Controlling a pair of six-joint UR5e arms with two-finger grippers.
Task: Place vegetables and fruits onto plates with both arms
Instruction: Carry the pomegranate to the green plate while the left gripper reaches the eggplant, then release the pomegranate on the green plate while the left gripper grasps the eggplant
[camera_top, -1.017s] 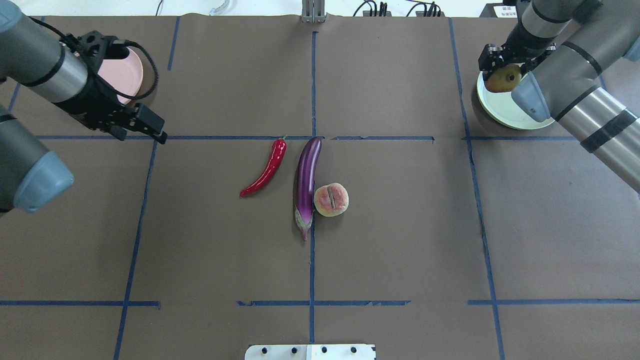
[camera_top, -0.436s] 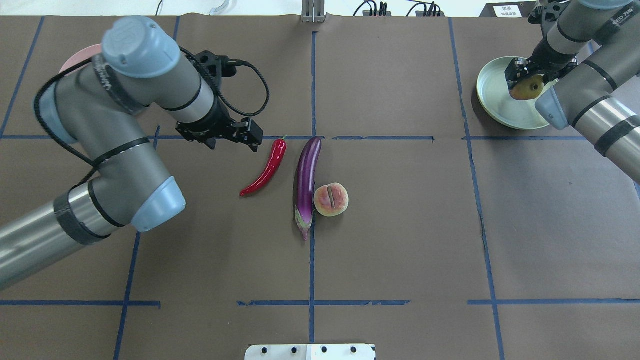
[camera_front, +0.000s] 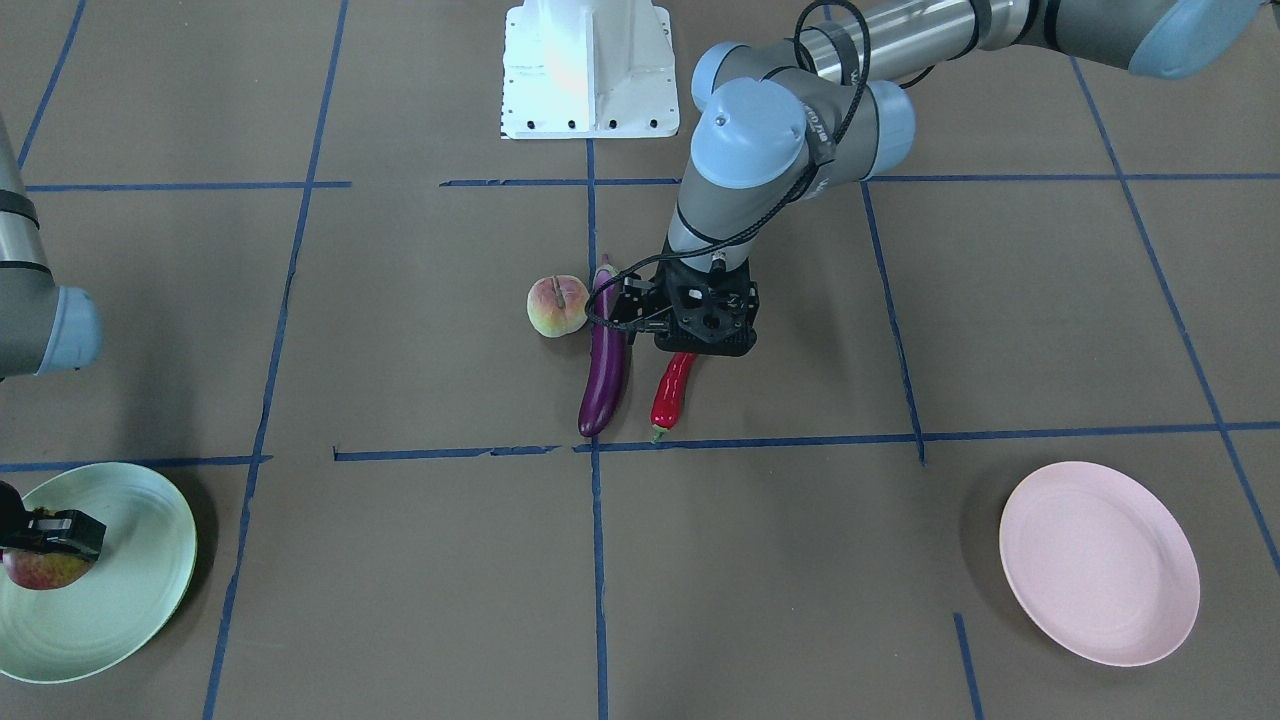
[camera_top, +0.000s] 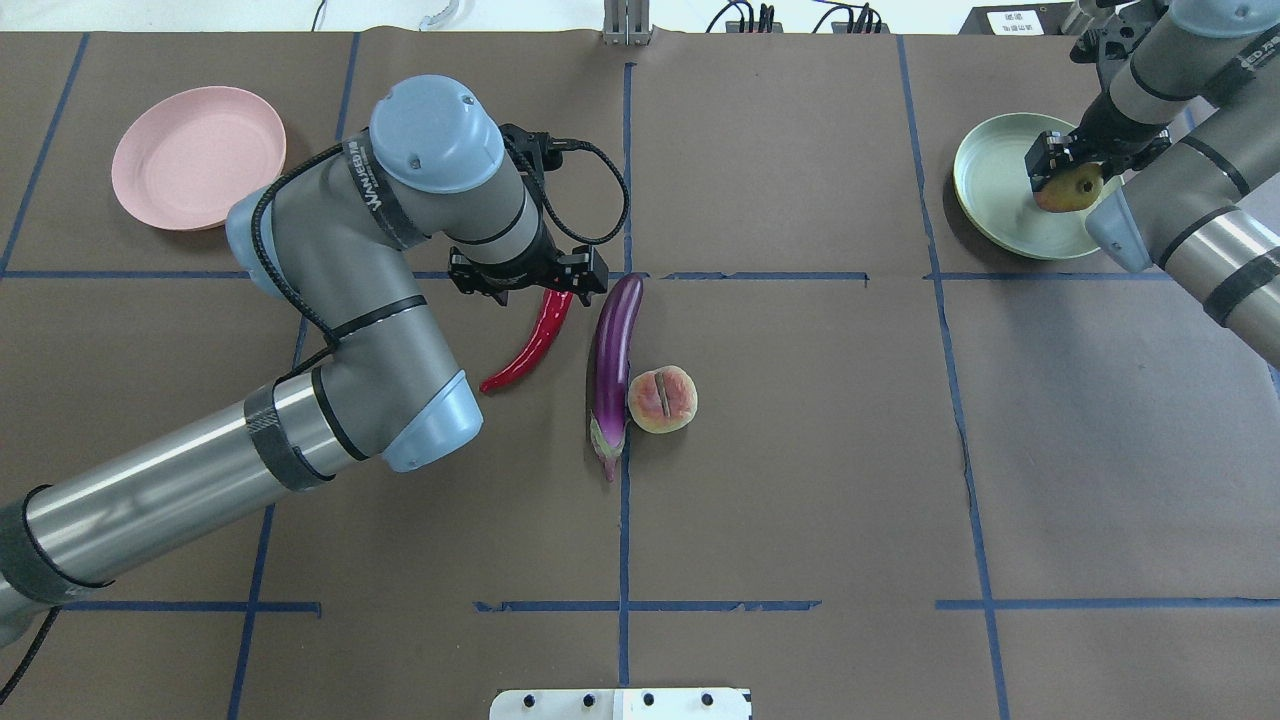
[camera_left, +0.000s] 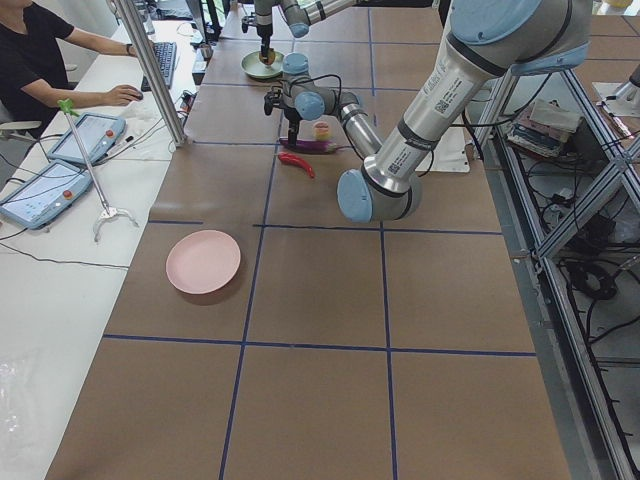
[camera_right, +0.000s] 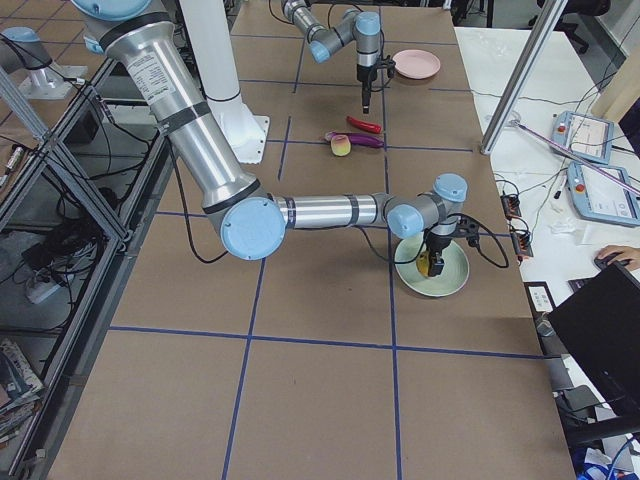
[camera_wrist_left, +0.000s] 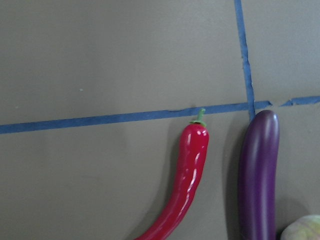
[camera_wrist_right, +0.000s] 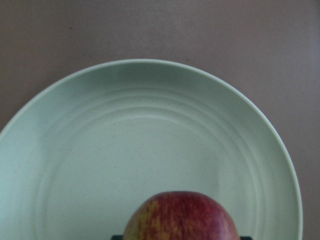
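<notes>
Glossy, probably slippery chili (camera_top: 535, 338), best gripped mid-body, beneath left end effector (camera_top: 528, 288) (wide open); right end effector (camera_top: 1066, 168) clamps apple (camera_top: 1072, 192).

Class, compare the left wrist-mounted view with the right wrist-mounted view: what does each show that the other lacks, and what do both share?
Only the left wrist view shows the red chili pepper, the eggplant beside it, a sliver of the peach and blue tape lines. Only the right wrist view shows the pale green plate and the apple. Both show the brown table covering.
</notes>
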